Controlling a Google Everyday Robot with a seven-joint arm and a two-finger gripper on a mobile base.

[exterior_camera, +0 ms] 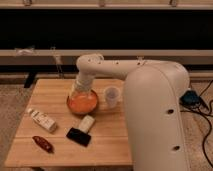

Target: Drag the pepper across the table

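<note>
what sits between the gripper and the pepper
In the camera view, the gripper hangs over the orange bowl. Between it and the pepper lies mostly bare table, with the white bottle at that stretch's edge.

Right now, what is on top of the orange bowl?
The gripper hangs right over the orange bowl, covering its back rim. Only a small part of the bowl beneath it is hidden. The pepper lies apart, near the table's front edge.
</note>
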